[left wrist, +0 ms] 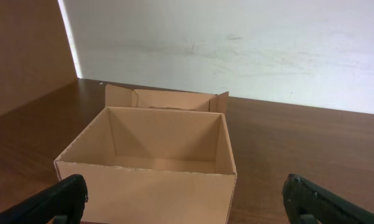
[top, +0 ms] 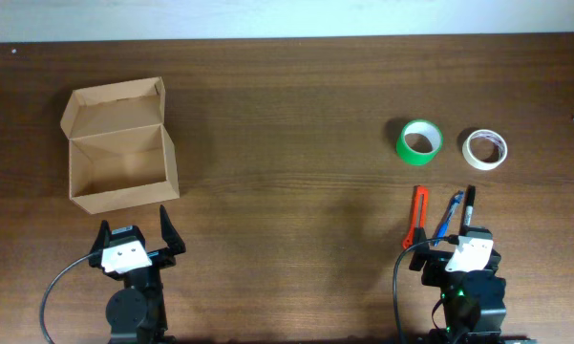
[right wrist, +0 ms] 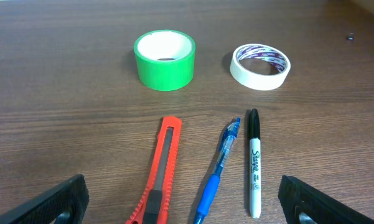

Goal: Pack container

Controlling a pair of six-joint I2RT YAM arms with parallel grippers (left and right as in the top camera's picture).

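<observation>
Cardboard container, lid flap open, on a wooden table.
Left gripper and right gripper both spread wide, holding nothing.

One container — two tapes — three tools

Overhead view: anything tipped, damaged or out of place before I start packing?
Nothing stands out. The cardboard box sits upright, lid open, empty and undamaged. The green tape roll, white tape roll, orange utility knife, blue pen and black marker lie flat, intact.
</observation>
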